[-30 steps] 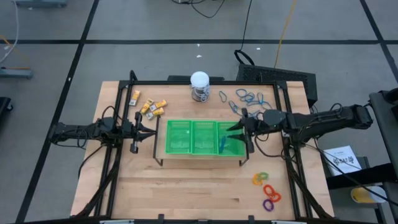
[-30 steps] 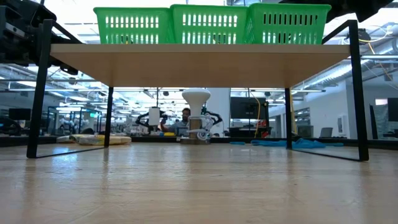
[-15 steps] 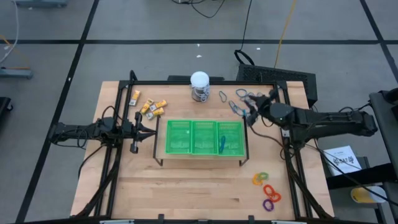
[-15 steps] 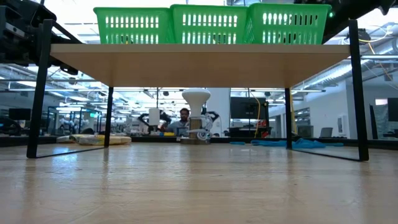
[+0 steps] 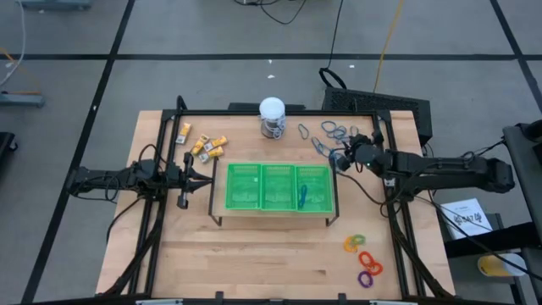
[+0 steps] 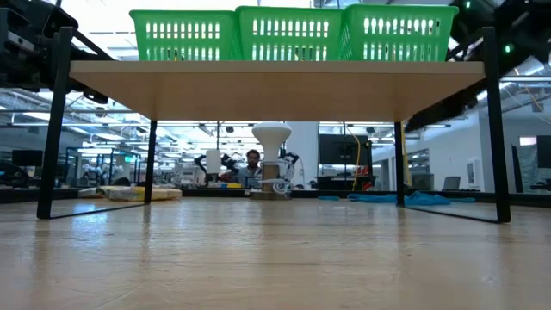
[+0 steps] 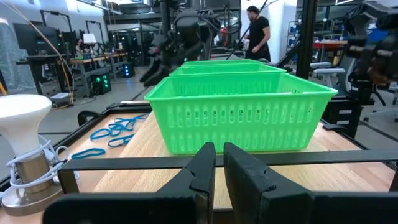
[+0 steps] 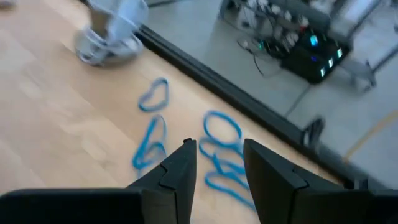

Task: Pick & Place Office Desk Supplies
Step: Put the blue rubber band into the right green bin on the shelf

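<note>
Nearest me, coloured rings (image 5: pixel 363 258) lie untouched; 1 blue loop (image 5: pixel 302 197) is already in the tray (image 5: pixel 254 186). Beyond it, the right gripper (image 8: pixel 217 163) hangs spread and empty over the loops (image 8: pixel 219 152); it needs to drop and pinch 1. The left gripper (image 7: pixel 217 168), pressed together, waits.

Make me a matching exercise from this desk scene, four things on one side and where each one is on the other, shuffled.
Things:
1. blue loops
2. yellow-and-white blocks
3. coloured rings
4. blue item

Places:
A. in the green tray's right compartment
B. near right table corner
C. far side, under the right claw
D. far left, beyond the left claw

Pairs: 1-C, 2-D, 3-B, 4-A
</note>
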